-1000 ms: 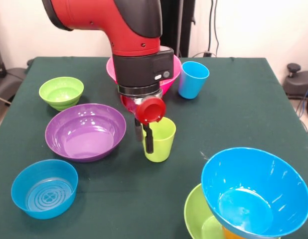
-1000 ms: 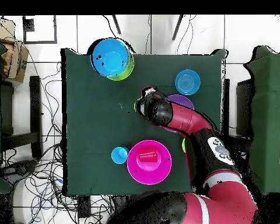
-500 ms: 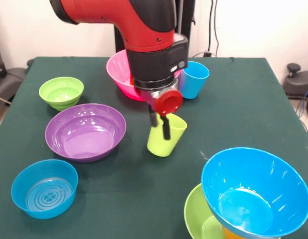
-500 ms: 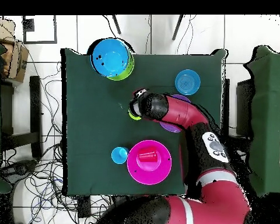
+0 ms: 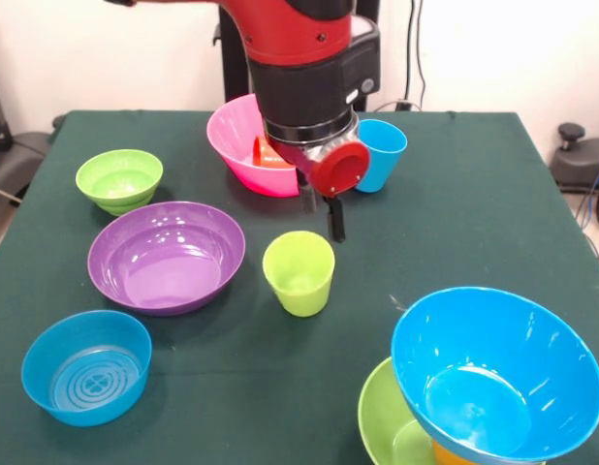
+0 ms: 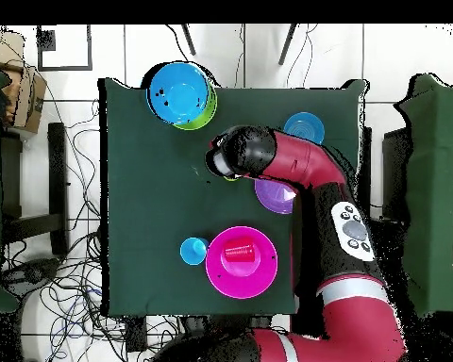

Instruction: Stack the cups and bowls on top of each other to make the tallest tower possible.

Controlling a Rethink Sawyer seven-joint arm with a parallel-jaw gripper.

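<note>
Green-clothed tabletop (image 5: 474, 194): lime green cup (image 5: 299, 272) upright at frame centre, free of the end effector (image 5: 324, 208), which hangs above it empty, spread indeterminable; tower (image 5: 484, 387) lower right.

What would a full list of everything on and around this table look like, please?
table: one, dark green cloth.
large bowls: pink at the far edge; purple on the left.
small bowls: lime green far left; blue near left.
tower: blue bowl over a lime green bowl, near right.
cups: lime green cup upright mid-table; light blue beside the pink bowl; red inside it.
arm: red and black.
gripper: above the lime green cup, empty.
</note>
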